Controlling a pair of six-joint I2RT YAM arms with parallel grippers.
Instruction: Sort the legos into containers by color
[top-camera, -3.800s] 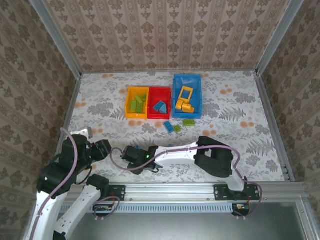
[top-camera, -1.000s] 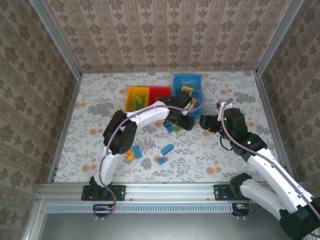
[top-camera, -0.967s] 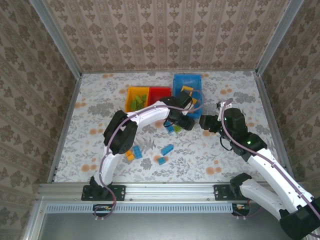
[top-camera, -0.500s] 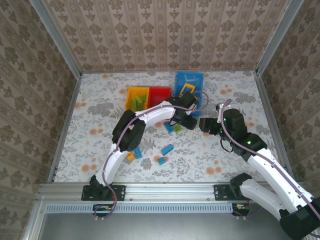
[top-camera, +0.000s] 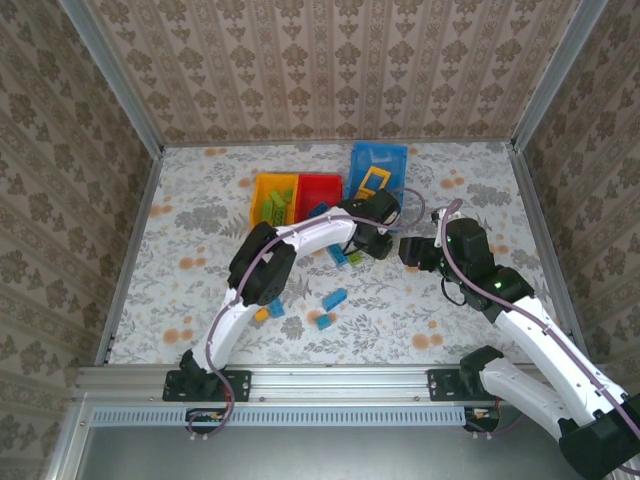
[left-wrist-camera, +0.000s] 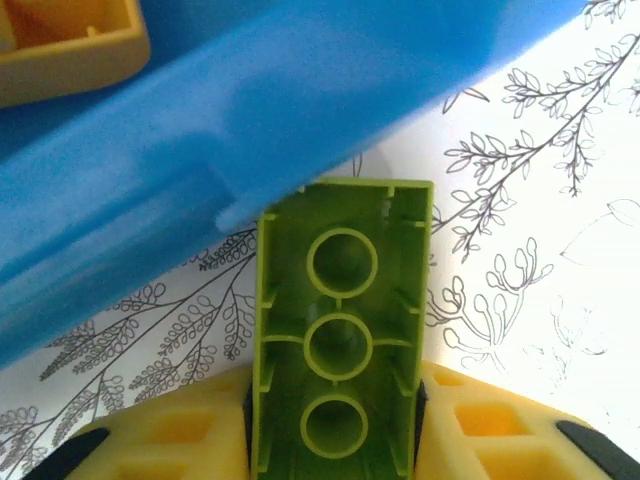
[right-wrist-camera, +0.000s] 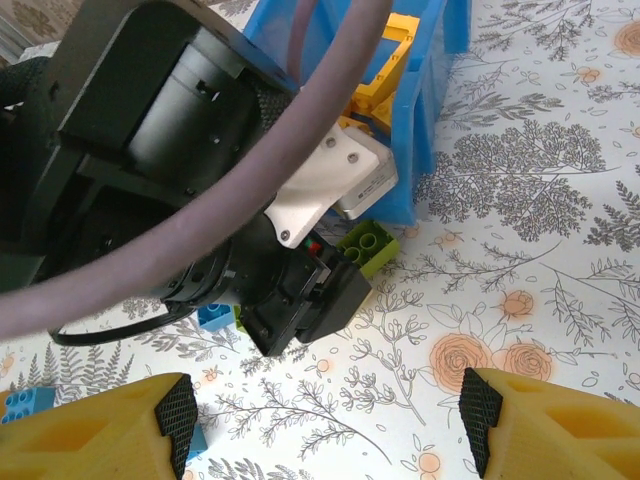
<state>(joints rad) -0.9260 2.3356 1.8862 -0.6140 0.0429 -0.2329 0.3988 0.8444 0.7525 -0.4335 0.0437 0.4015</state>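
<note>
Top external view: green bricks lie in the yellow-orange bin, yellow pieces in the blue bin; blue bricks litter the counter. Left end effector clamps a green brick beside that bin; right end effector gapes empty.

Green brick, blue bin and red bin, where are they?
green brick (left-wrist-camera: 340, 370), left wrist view, its hollow underside.
blue bin (left-wrist-camera: 200, 120), left wrist view, its outer wall.
red bin (top-camera: 320, 178), top external view, its far rim.
</note>
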